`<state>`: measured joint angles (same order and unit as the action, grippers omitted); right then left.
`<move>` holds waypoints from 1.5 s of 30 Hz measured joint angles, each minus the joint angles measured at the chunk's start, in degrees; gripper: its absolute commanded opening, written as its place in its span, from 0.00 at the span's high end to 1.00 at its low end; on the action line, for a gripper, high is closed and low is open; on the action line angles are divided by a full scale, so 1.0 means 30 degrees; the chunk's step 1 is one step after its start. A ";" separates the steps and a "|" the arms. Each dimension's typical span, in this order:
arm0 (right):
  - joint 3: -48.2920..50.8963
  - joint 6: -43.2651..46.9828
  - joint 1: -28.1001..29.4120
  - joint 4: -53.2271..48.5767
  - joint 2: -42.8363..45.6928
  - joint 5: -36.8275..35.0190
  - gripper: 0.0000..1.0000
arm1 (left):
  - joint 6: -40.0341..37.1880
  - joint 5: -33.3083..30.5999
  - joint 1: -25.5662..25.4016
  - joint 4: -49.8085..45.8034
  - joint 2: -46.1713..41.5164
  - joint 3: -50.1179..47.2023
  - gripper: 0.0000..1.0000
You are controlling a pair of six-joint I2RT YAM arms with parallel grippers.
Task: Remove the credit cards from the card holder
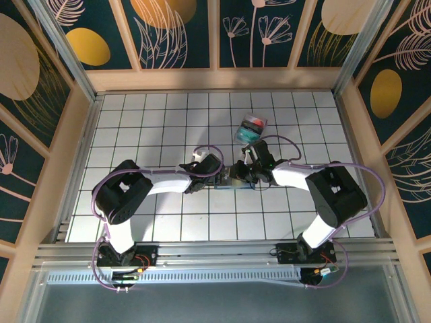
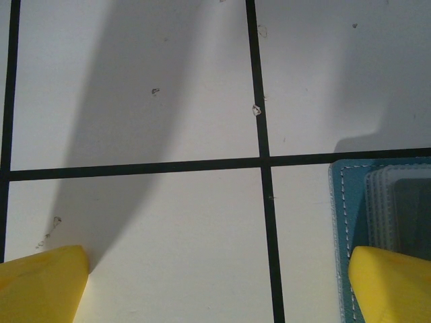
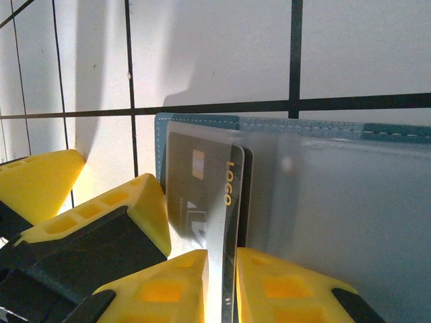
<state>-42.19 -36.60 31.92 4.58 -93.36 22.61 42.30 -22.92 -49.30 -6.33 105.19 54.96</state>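
The slate-blue card holder (image 3: 195,122) lies open on the white gridded table, between the two grippers in the top view (image 1: 234,179). A dark credit card (image 3: 202,195) with a chip and gold lettering stands partly out of its clear pocket, and my right gripper (image 3: 229,286) is part open around the card's lower edge. The edge of a second dark card (image 3: 246,195) shows just behind it. My left gripper (image 2: 215,286) is open just left of the holder. One of its yellow fingertips (image 2: 390,286) is over the holder's stitched left edge (image 2: 340,222); the other is over bare table.
A clear tray (image 1: 250,128) with red and teal contents sits on the table just beyond the right gripper. Wooden walls ring the table. The left gripper's yellow and black fingers (image 3: 101,222) sit close beside the right gripper's fingers.
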 measured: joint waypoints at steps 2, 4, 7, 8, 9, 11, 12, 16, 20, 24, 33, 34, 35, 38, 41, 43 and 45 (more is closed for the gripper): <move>0.0000 0.0007 0.0000 0.0007 0.0000 0.0000 0.82 | 0.0000 -0.0007 0.0000 0.0000 0.0007 0.0000 0.01; 0.0000 0.0000 0.0000 0.0029 0.0000 0.0007 0.82 | 0.0000 -0.0015 -0.0007 0.0007 0.0029 0.0015 0.01; 0.0036 -0.0117 0.0000 0.0386 0.0000 0.0117 0.82 | 0.0000 -0.0015 -0.0029 -0.0015 0.0051 0.0044 0.01; 0.0109 -0.0189 -0.0007 0.0612 0.0000 0.0211 0.82 | 0.0000 -0.0029 -0.0044 -0.0015 0.0066 0.0044 0.01; 0.0204 -0.0306 -0.0015 0.0860 0.0000 0.0342 0.82 | 0.0000 -0.0036 -0.0051 -0.0015 0.0066 0.0044 0.01; 0.0437 -0.0532 -0.0036 0.1311 0.0000 0.0554 0.83 | 0.0000 -0.0036 -0.0058 -0.0029 0.0066 0.0051 0.01; 0.0510 -0.0590 -0.0051 0.1472 0.0000 0.0641 0.83 | -0.0007 -0.0036 -0.0058 -0.0036 0.0066 0.0058 0.01; 0.0612 -0.0874 -0.0131 0.1894 -0.0007 0.1005 0.86 | 0.0000 -0.0080 -0.0073 -0.0131 0.0095 0.0138 0.01; 0.0627 -0.0984 -0.0153 0.2011 -0.0007 0.1071 0.90 | 0.0000 -0.0095 -0.0073 -0.0554 0.0189 0.0444 0.01; 0.0867 -0.0991 -0.0401 0.2302 0.0036 0.1253 0.92 | 0.0022 -0.0117 -0.0073 -0.0656 0.0211 0.0510 0.01; 0.1217 -0.0962 -0.1115 0.2404 0.0736 0.1639 0.94 | 0.0226 -0.0248 -0.0197 -0.0780 0.0321 0.0692 0.01; 0.1217 -0.0933 -0.1137 0.2390 0.0743 0.1639 0.94 | 0.0233 -0.0255 -0.0197 -0.0787 0.0328 0.0692 0.01; 0.1217 -0.0925 -0.1151 0.2361 0.0743 0.1632 0.94 | 0.0240 -0.0255 -0.0197 -0.0801 0.0328 0.0692 0.01; 0.1217 -0.0838 -0.1166 0.2164 0.0750 0.1494 0.94 | 0.0299 -0.0262 -0.0197 -0.0823 0.0335 0.0707 0.01; 0.1209 -0.0619 -0.1209 0.1756 0.0758 0.1333 0.94 | 0.0299 -0.0277 -0.0211 -0.0831 0.0335 0.0707 0.01; 0.1195 -0.0488 -0.1246 0.1545 0.0758 0.1268 0.94 | 0.0299 -0.0306 -0.0211 -0.0831 0.0335 0.0721 0.01; 0.1195 -0.0430 -0.1253 0.1479 0.0758 0.1260 0.94 | 0.0299 -0.0306 -0.0211 -0.0838 0.0335 0.0721 0.01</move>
<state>-38.61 -37.89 28.16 9.02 -91.09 26.39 43.20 -23.83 -49.93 -8.84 106.19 57.12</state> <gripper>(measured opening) 0.062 0.990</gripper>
